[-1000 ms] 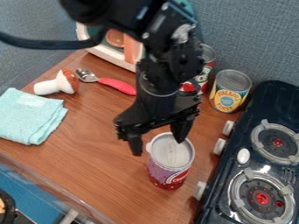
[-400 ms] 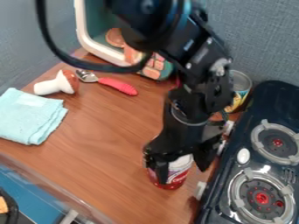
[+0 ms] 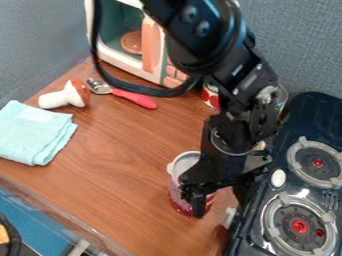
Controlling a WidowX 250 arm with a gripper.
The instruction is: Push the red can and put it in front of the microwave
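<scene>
The microwave, at the upper left, has a round brown plate inside. The red can stands upright on the counter, near the stove. It should be stiff and smooth, maybe slippery; its weight I cannot judge. Better to push it low, or hold it around the sides. The gripper is wide, with one finger before the can's right side.

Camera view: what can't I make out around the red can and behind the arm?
All in the camera view:
- Red can, right part: hidden by the gripper.
- Contact between them: a finger overlaps the can from this angle, so touch or gap can't be told.
- Cans at the back: mostly behind the arm.
- Dark item, lower left: cut off by the left edge.
</scene>
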